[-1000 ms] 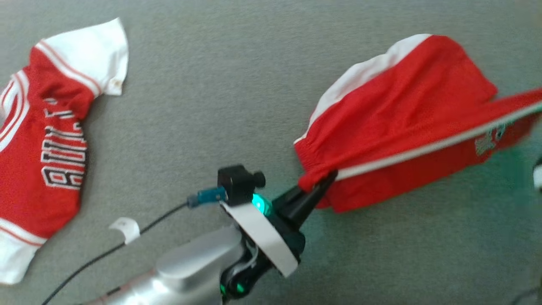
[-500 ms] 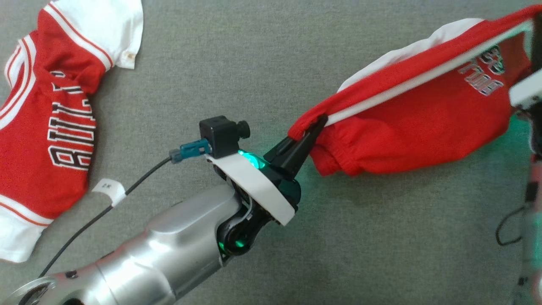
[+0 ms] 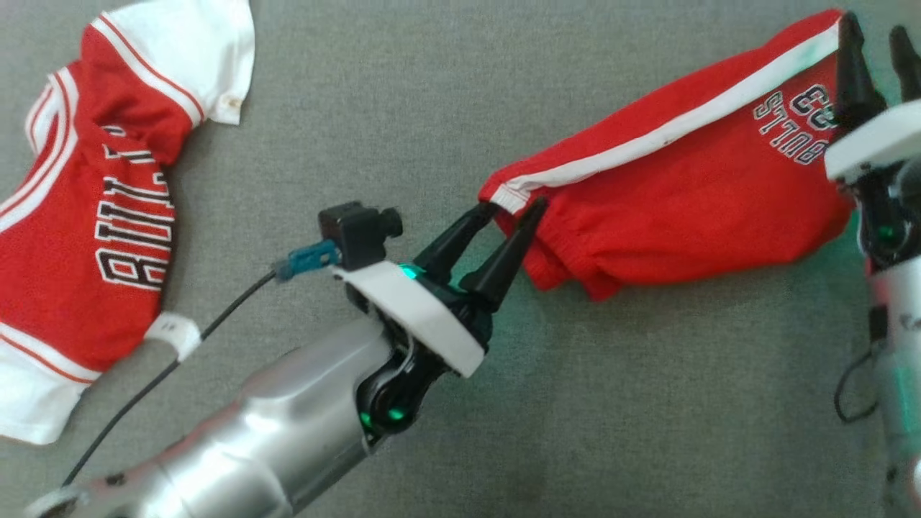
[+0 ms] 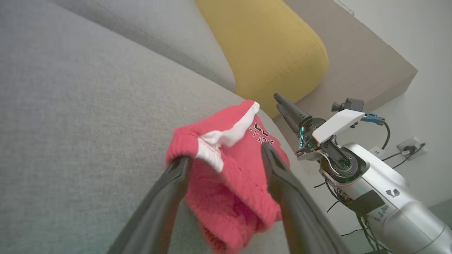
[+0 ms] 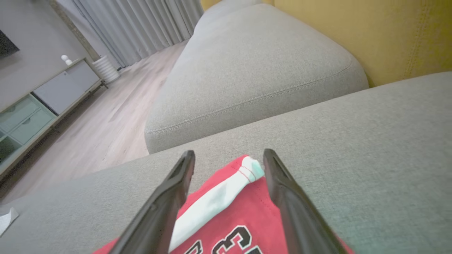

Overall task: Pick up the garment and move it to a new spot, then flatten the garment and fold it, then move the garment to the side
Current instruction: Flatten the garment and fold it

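Both grips are opening: the left end effector (image 3: 515, 208) and the right end effector (image 3: 873, 29), clamped on the cloth a moment earlier, are now standing wide. The red knit shorts with a white side stripe (image 3: 683, 187) are lying stretched between them on the grey fabric sofa seat (image 3: 432, 86), with one end between each pair of fingers. The garment is probably placed, and flattening is becoming the next step.

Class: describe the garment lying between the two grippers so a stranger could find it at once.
On the grey sofa seat lie two red garments. Take the right-hand one: shorts with a white side stripe, whereas the left-hand jersey has white sleeves.
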Motion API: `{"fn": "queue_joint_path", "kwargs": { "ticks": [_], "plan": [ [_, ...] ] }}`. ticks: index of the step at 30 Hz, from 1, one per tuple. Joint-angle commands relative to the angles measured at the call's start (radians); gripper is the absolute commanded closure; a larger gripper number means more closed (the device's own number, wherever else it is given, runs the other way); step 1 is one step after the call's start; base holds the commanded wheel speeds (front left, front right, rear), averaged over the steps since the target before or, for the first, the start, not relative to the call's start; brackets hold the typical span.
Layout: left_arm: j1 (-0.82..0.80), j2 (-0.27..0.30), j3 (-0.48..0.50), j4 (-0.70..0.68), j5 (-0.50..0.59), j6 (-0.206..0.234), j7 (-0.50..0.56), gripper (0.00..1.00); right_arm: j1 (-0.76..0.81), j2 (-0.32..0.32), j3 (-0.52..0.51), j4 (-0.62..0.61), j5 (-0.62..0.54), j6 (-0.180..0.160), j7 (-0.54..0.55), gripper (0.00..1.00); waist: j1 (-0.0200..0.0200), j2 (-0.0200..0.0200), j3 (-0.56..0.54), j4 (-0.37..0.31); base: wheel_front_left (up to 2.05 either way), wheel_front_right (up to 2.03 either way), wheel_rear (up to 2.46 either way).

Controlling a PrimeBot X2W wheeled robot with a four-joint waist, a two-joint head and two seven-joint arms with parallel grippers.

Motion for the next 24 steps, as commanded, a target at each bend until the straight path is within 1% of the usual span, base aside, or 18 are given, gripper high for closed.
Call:
{"fn": "queue_joint_path", "kwargs": {
  "ticks": [1,3,6,7,10,12,13,14,16,19,21,24],
  "plan": [
    [0.024,0.027,0.054,-0.015,0.037,0.002,-0.011,0.00,0.040,-0.013,0.032,-0.041,0.024,0.003,-0.014,0.00,0.0000,0.0000,-0.024,0.000,0.00,0.00,0.00],
    [0.075,0.033,0.107,0.004,0.122,0.002,-0.011,0.00,0.093,-0.034,0.059,-0.062,0.053,0.003,-0.025,0.00,0.0000,0.0000,-0.046,0.003,0.00,0.00,0.00],
    [0.178,0.022,0.211,0.022,0.248,0.008,-0.011,0.00,0.174,-0.073,0.077,-0.089,0.070,0.003,-0.043,0.00,0.0000,0.0000,-0.075,0.016,0.00,0.00,0.00],
    [0.215,0.015,0.249,0.022,0.290,0.021,-0.011,0.00,0.198,-0.086,0.078,-0.095,0.072,0.003,-0.047,0.00,0.0000,0.0000,-0.084,0.023,0.00,0.00,0.00],
    [0.320,-0.009,0.374,-0.004,0.443,0.086,-0.011,0.00,0.255,-0.125,0.053,-0.097,0.063,0.003,-0.060,0.00,0.0000,0.0000,-0.103,0.054,0.00,0.00,0.00],
    [0.387,-0.031,0.466,-0.040,0.554,0.143,-0.011,0.00,0.279,-0.154,0.033,-0.087,0.028,0.003,-0.065,0.00,0.0000,0.0000,-0.113,0.079,0.00,0.00,0.00],
    [0.422,-0.044,0.507,-0.061,0.603,0.164,-0.011,0.00,0.285,-0.164,0.017,-0.076,0.014,0.003,-0.067,0.00,0.0000,0.0000,-0.118,0.093,0.00,0.00,0.00],
    [0.422,-0.044,0.507,-0.061,0.603,0.164,-0.011,0.00,0.285,-0.164,0.017,-0.076,0.014,0.003,-0.067,0.00,0.0000,0.0000,-0.118,0.093,0.00,0.00,0.00],
    [0.483,-0.066,0.576,-0.105,0.715,0.211,-0.011,0.00,0.287,-0.177,-0.019,-0.046,-0.004,0.003,-0.062,0.00,0.0000,0.0000,-0.121,0.121,0.00,0.00,0.00],
    [0.561,-0.101,0.653,-0.158,0.849,0.258,-0.011,0.00,0.273,-0.200,-0.064,0.015,-0.040,0.003,-0.045,0.00,0.0000,0.0000,-0.120,0.160,0.00,0.00,0.00],
    [0.603,-0.125,0.695,-0.189,0.909,0.272,-0.011,0.00,0.259,-0.216,-0.095,0.062,-0.066,0.003,-0.032,0.00,0.0000,0.0000,-0.116,0.185,0.00,0.00,0.00],
    [0.647,-0.151,0.745,-0.234,0.986,0.278,-0.011,0.00,0.234,-0.233,-0.133,0.129,-0.101,0.003,-0.006,0.00,0.0000,0.0000,-0.103,0.213,0.00,0.00,0.00]
  ]
}}
